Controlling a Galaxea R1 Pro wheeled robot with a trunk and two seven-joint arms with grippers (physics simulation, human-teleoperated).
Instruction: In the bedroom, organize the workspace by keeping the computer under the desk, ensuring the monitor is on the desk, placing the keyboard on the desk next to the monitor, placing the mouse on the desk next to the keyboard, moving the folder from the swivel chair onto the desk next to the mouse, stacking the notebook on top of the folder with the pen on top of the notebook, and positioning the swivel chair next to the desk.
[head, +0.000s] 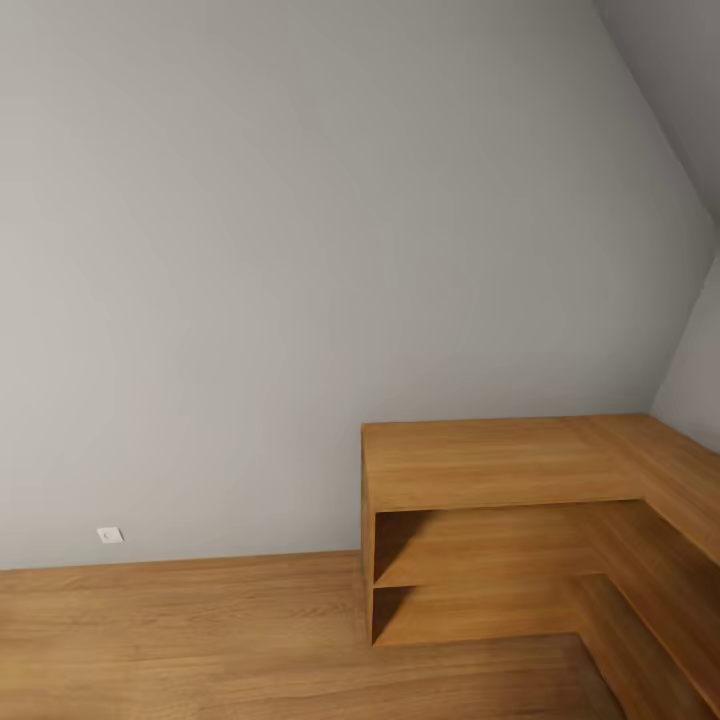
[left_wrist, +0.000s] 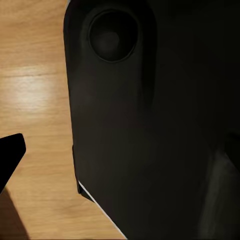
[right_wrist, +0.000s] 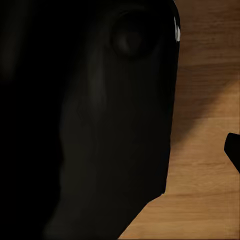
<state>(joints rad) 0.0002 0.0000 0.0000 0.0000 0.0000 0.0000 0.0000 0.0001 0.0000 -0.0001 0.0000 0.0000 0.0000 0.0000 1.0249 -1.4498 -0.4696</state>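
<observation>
The desk, monitor, keyboard, mouse, folder, notebook, pen, computer and swivel chair are out of view. In the head view I face a plain grey wall (head: 300, 250) above a wooden floor (head: 180, 640). In the left wrist view a black fingertip (left_wrist: 11, 152) pokes in over the floor, beside a dark part of my own body (left_wrist: 150, 125). The right wrist view has another black fingertip (right_wrist: 233, 150) at its edge, next to the same kind of dark body part (right_wrist: 90, 125). Neither fingertip touches anything.
A low L-shaped oak shelving unit (head: 500, 460) fills the corner at the right, with open shelves (head: 470, 560) below its top. A small white wall socket (head: 110, 535) sits low on the wall at the left. Open wooden floor lies to the left of the unit.
</observation>
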